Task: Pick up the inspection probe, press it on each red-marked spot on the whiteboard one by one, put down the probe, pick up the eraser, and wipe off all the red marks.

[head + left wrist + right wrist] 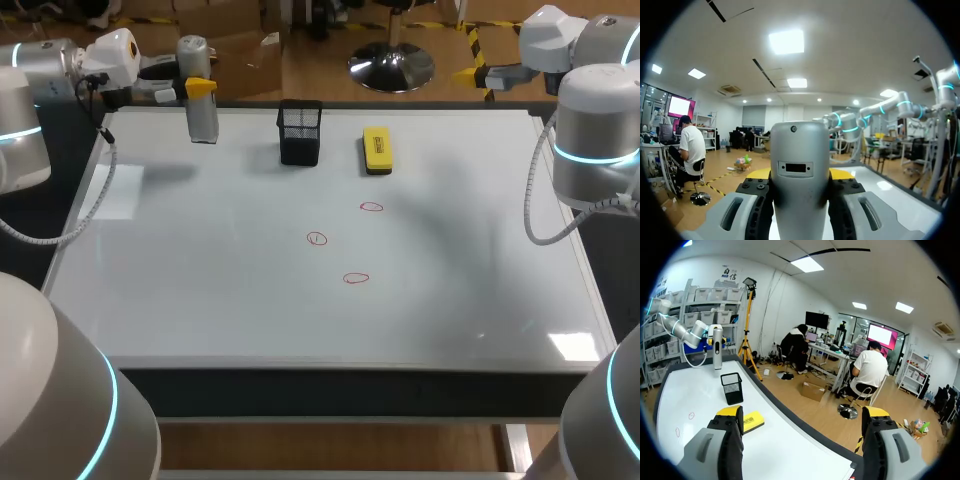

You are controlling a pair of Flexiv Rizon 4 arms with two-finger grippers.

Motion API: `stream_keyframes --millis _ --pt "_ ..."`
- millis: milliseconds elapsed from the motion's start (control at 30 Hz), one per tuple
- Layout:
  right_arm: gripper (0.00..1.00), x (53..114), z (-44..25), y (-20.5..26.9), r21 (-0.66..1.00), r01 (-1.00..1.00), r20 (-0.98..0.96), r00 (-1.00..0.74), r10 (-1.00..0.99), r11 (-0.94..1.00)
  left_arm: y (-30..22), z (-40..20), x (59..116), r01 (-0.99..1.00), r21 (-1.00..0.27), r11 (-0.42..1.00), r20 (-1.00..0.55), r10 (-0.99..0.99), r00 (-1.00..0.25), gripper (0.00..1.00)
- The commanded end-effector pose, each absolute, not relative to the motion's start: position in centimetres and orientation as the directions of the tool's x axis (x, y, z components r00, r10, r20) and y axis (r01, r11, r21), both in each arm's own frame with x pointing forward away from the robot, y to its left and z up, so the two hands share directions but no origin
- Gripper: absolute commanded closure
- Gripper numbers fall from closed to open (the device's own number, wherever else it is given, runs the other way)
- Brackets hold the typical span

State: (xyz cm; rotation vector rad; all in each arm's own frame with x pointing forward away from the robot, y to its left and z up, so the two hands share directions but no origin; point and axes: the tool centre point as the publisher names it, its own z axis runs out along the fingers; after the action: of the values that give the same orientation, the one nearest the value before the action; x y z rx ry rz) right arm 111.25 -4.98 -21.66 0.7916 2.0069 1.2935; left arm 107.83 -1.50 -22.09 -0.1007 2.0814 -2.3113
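Left gripper (200, 88): fingers clamped on the grey inspection probe (203, 120), held upright at the head view's upper left, over the whiteboard (250, 310)
Right gripper (802, 412): fingers wide apart, nothing between them
Eraser (377, 150): yellow, flat on the board, upper middle, right of the black mesh holder (300, 132)
Red marks (317, 238): three small rings, mid-frame

Head view: high up and behind, looking down on the whole whiteboard (200, 300), far off. Left wrist view: very close behind the probe (800, 170), facing out over the whiteboard's edge. Right wrist view: near the whiteboard's side, looking across it. Shared with the head view there: probe, basket (300, 135), eraser (377, 150), red marks (317, 238).
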Motion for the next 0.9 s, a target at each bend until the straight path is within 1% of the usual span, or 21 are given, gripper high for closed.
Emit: stream_keyframes --millis 33,200,367,433,500,667,733,833,900 --pt "0.00 111.3 -21.7 -5.0 0.927 0.154 -0.174 -0.632 0.755 0.342 -1.5 -22.0 107.9 -0.022 -0.994 -0.105 0.029 -0.062 -0.998 1.00" --pt "0.00 111.3 -21.7 -5.0 0.927 0.154 -0.174 -0.632 0.755 0.342 -1.5 -22.0 107.9 -0.022 -0.994 -0.105 0.029 -0.062 -0.998 1.00" --pt "0.00 112.1 -22.9 -4.2 0.810 0.201 -0.157 -0.830 0.535 0.551 -1.5 -22.0 107.9 -0.022 -0.994 -0.105 0.029 -0.062 -0.998 1.00" --pt "0.00 112.2 -23.3 -3.8 0.760 0.197 -0.138 -0.882 0.451 0.619 -1.5 -22.0 107.9 -0.022 -0.994 -0.105 0.029 -0.062 -0.998 1.00" --pt "0.00 112.1 -23.9 -3.5 0.686 0.182 -0.113 -0.930 0.351 0.704 -1.5 -22.0 107.9 -0.022 -0.994 -0.105 0.029 -0.062 -0.998 1.00" --pt "0.00 111.8 -24.8 -2.4 0.507 0.102 -0.053 -0.987 0.149 0.856 -1.5 -22.0 107.9 -0.022 -0.994 -0.105 0.029 -0.062 -0.998 1.00" --pt "0.00 111.8 -25.2 -1.9 0.434 0.044 -0.019 -0.998 0.058 0.900 -1.5 -22.0 107.9 -0.022 -0.994 -0.105 0.029 -0.062 -0.998 1.00" --pt "0.00 111.9 -26.0 -1.2 0.242 -0.078 0.020 -0.996 -0.085 0.967 -1.5 -22.0 107.9 -0.022 -0.994 -0.105 0.029 -0.062 -0.998 1.00" --pt "0.00 112.1 -26.5 -0.7 0.167 -0.131 0.065 -0.988 -0.143 0.977 -1.5 -22.0 107.9 -0.022 -0.994 -0.105 0.029 -0.062 -0.998 1.00"
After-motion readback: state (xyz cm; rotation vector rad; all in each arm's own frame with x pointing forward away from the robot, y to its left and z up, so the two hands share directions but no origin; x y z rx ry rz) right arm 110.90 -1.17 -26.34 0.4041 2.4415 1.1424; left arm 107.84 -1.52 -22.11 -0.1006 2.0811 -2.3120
